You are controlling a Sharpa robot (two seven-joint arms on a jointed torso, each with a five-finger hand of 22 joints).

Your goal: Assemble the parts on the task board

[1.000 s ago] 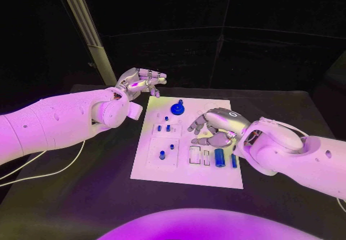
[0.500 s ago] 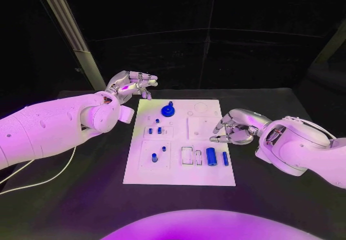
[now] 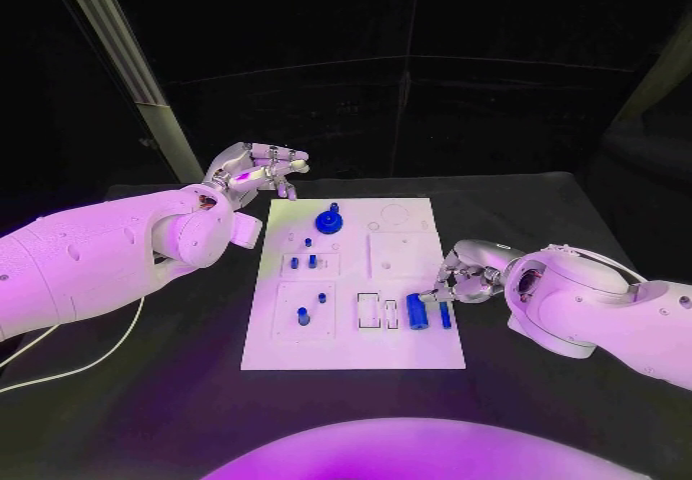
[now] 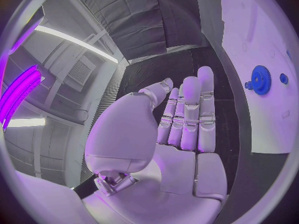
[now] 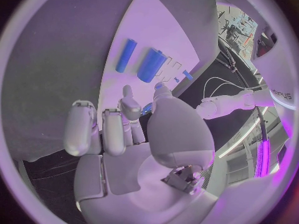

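The white task board [image 3: 378, 340] lies in the middle of the black table. A blue gear [image 3: 329, 222] stands near its far end, with small blue pegs [image 3: 303, 262] on its left half. A thick blue cylinder [image 3: 417, 311] and a thin blue rod [image 3: 444, 315] lie near its right edge. My right hand [image 3: 462, 280] hovers at that edge, just beyond the cylinder, fingers half curled and holding nothing. The right wrist view shows the cylinder [image 5: 151, 65] and rod [image 5: 126, 55] ahead of my fingertips [image 5: 127, 92]. My left hand [image 3: 260, 168] is raised off the board's far left corner, fingers extended and empty [image 4: 184, 114].
A pale slanted post [image 3: 137, 90] stands behind my left hand. Bare black table [image 3: 548, 210] surrounds the board on all sides. A white cable [image 3: 87, 365] trails under my left arm. The gear [image 4: 260, 79] lies off to the side of my left palm.
The camera has shifted. My right hand has left the board's middle, moving to its right edge and down toward the cylinder. The left hand stays raised at the far left corner.
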